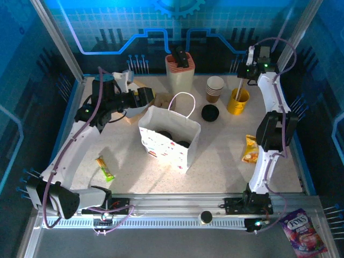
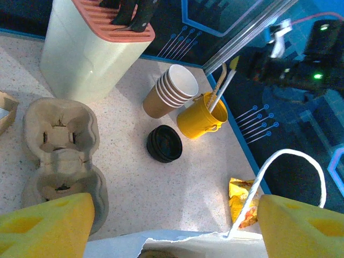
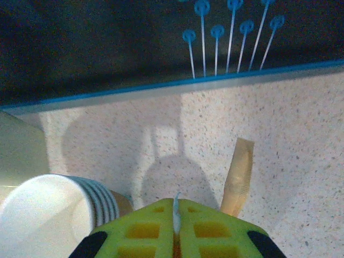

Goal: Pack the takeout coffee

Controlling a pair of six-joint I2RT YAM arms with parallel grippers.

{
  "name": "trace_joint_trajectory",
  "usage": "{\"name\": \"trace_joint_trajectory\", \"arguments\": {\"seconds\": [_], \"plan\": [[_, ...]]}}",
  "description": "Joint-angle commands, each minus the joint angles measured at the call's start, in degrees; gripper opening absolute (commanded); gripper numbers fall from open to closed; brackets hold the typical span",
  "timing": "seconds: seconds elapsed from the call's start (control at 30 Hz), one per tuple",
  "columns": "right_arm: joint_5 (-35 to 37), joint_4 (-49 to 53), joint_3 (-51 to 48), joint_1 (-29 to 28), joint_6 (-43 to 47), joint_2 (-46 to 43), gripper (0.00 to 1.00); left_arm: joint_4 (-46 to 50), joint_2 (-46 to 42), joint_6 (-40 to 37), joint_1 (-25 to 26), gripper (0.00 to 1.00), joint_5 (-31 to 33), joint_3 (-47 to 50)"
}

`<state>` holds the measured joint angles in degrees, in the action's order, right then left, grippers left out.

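We are taking the bag (image 1: pixel 164 148) as our landmark. Inside it two black lids are showing, and we are reading them as the coffees (image 1: pixel 161 134), standing packed.

Behind and to the right of the bag, the right gripper (image 3: pixel 176 207) is hovering over the can (image 1: pixel 238 102). Its fingers are pressing together on a thin white stick (image 3: pixel 176 201), and only a sliver of that stick is showing between the pads. A wooden stick (image 3: pixel 239 177) is leaning just beside it.

Behind and to the left of the bag, the left gripper (image 2: pixel 173 207) is hanging with its jaws wide, gripping nothing, near the carrier (image 2: pixel 59 145).

We are judging the pinch as the weak point. With so little of the white stick caught, it could be swivelling or slipping out as it rises. It could also be dragging the wooden stick along or rocking the can. Nothing is steadying the bag, so a stick catching the handle (image 1: pixel 183 102) or the rim could be tilting the bag and knocking the coffees inside over.
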<state>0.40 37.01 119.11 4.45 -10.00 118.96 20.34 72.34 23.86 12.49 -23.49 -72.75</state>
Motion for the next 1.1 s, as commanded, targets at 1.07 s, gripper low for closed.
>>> {"name": "trace_joint_trajectory", "arguments": {"seconds": [1.07], "plan": [[-0.4, -0.9, -13.5, -12.4, 4.4, -35.7, 0.10, 0.3, -2.1, -4.1, -0.3, 0.80, 0.7, 1.7]]}}
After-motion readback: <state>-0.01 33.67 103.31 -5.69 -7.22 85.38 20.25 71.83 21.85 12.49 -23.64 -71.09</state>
